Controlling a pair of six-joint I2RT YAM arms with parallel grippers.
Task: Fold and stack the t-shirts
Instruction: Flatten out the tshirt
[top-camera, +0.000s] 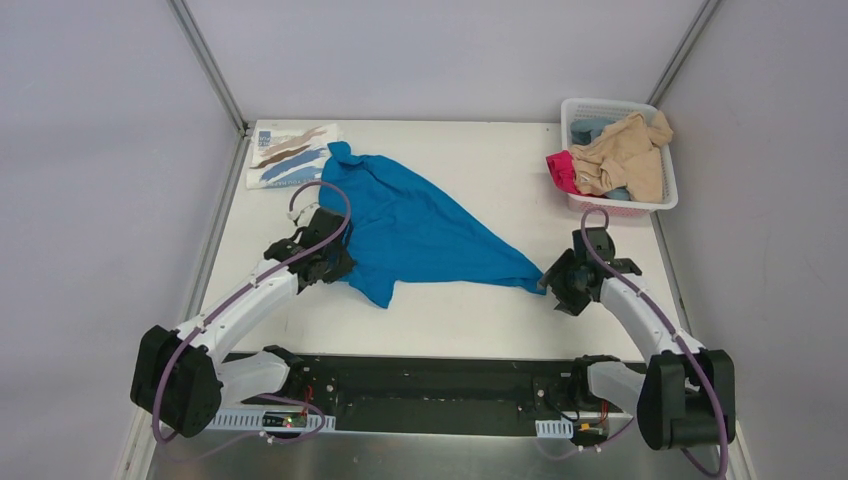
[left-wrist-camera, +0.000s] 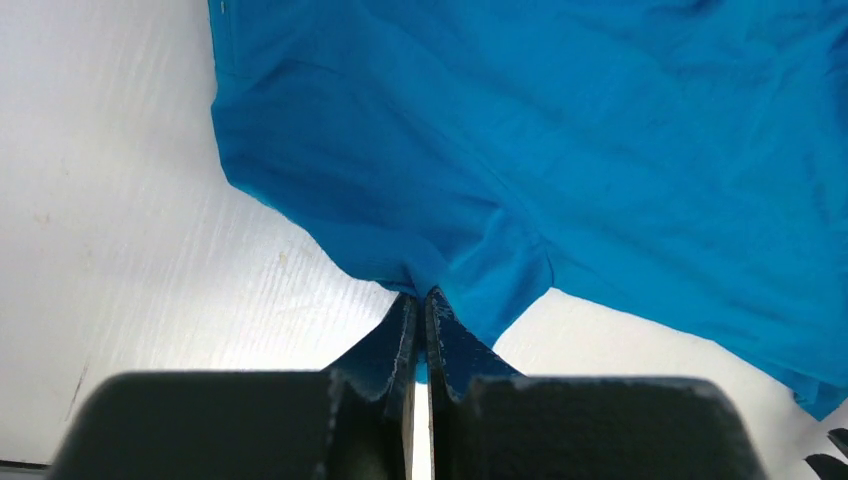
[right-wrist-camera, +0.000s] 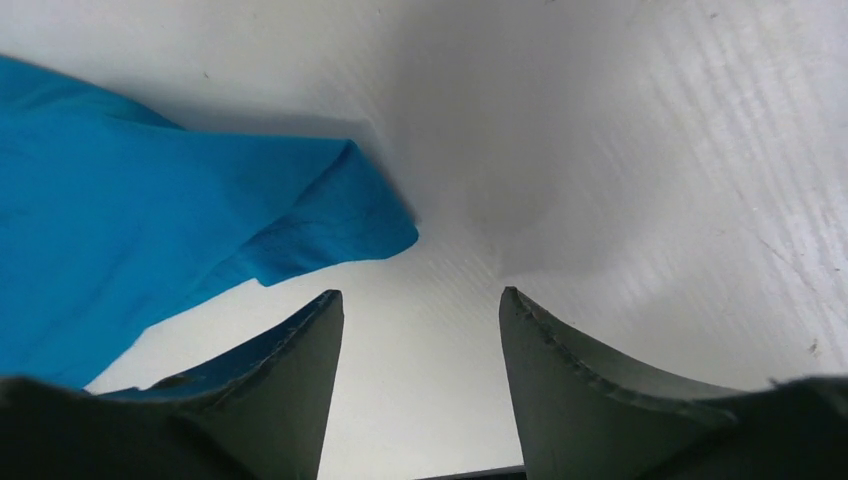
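We judge the job barely begun: one printed shirt (top-camera: 290, 152) lies folded at the far left corner of the desk (top-camera: 480, 320), other shirts (top-camera: 625, 150) wait in the basket (top-camera: 610, 102), and the blue shirt (top-camera: 420, 225) sprawls unfolded in the middle. Our left tool (left-wrist-camera: 422, 300) pinches its near edge; our right tool (right-wrist-camera: 420, 305) gapes empty beside its corner

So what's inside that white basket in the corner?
A beige shirt lies on top in the basket, with a pink one and pale blue cloth peeking out. Anything beneath them is covered.
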